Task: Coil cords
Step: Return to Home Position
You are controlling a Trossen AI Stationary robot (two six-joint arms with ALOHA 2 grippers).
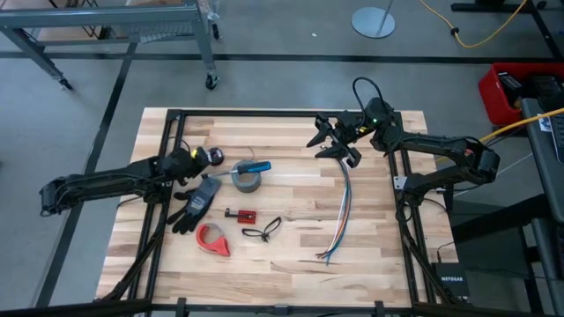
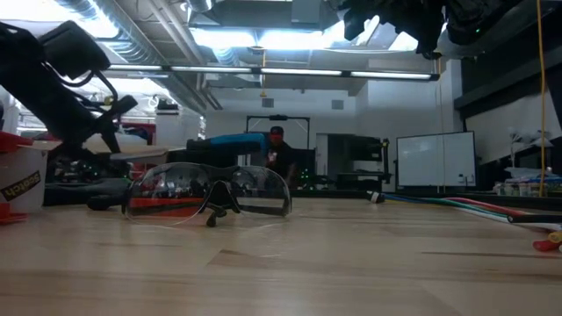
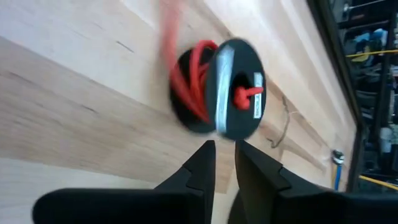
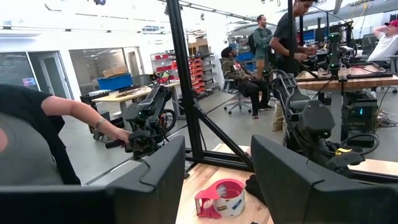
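Observation:
The cord [image 3: 194, 74] is thin and red, wound in a small round coil on a black disc-shaped spool [image 3: 239, 99] with a silvery rim. In the high view it lies at the table's far left [image 1: 214, 157]. My left gripper [image 3: 224, 152] [image 1: 199, 158] slants down just short of the spool, with a narrow gap between its fingers. The spool's rim lines up with that gap, and the picture there is blurred. My right gripper [image 1: 333, 141] [image 4: 217, 180] hangs open high over the table's far right side, with nothing between its fingers. My left gripper's fingertips [image 3: 208, 149] stand right at the spool's silvery rim [image 3: 219, 127], slanting down at it from the table's left. Bare wood shows in the gap between them. Whether they touch the rim, I cannot tell.
A grey tape roll [image 1: 248, 181] with a blue-handled screwdriver [image 1: 253, 165] sits beside the spool. Nearer lie a black glove [image 1: 196, 202], a red tape dispenser [image 1: 213, 239] and clear safety glasses [image 2: 211, 193]. A long multicoloured wire bundle [image 1: 344, 207] runs along the right side. People work beyond the table.

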